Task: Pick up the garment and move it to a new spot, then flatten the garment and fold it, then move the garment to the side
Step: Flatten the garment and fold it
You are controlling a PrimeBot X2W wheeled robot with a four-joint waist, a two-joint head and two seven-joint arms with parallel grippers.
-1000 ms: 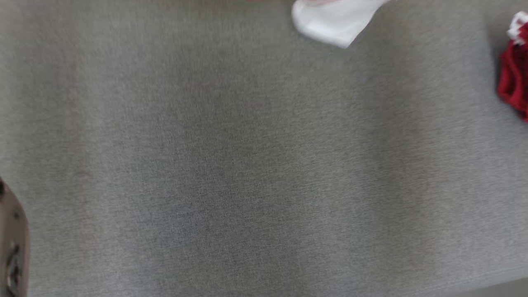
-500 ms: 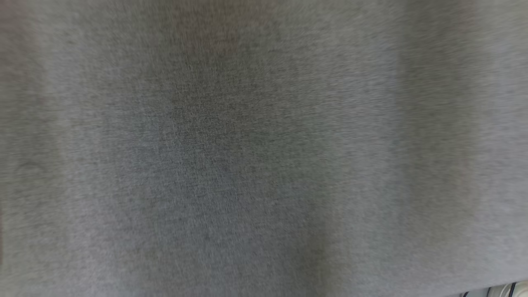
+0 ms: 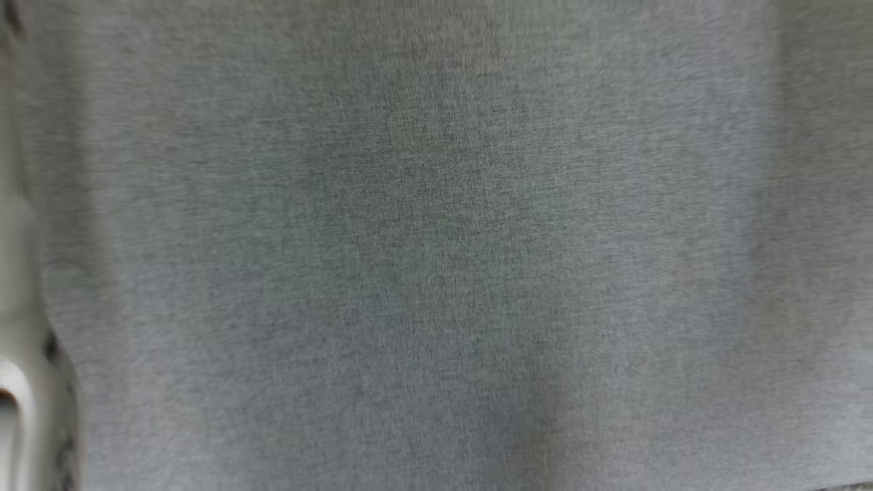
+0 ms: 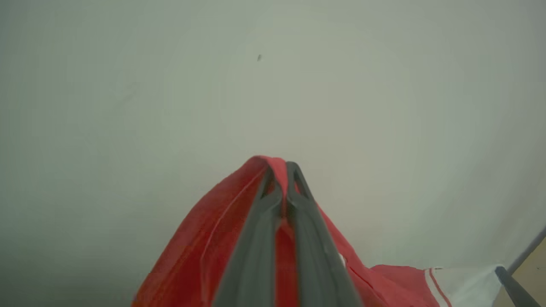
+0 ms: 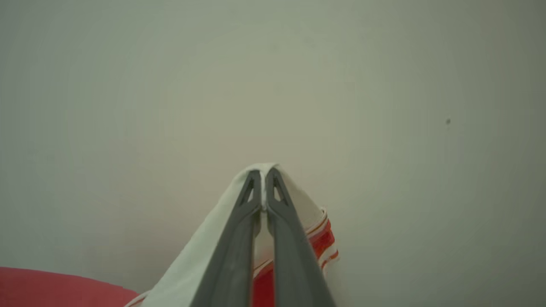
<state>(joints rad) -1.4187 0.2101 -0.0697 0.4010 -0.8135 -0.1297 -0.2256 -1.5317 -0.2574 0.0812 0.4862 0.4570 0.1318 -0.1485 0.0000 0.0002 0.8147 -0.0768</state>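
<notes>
Garment: red cloth with a white striped part, hanging pinched by left jaws on a red fold and right jaws on a white edge, both pairs pressed tight. Likely light, limp, quick to sag or slip; best taken at hems or corners. Farther off, in the wrist views, a plain pale backdrop; in the head view instead, blurred grey woven surface, pale forearm at its left edge.

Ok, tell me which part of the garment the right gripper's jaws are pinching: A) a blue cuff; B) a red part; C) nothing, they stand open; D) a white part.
D: in the right wrist view the right gripper is shut on a white fold of the garment, with red striped cloth just beside it.
</notes>
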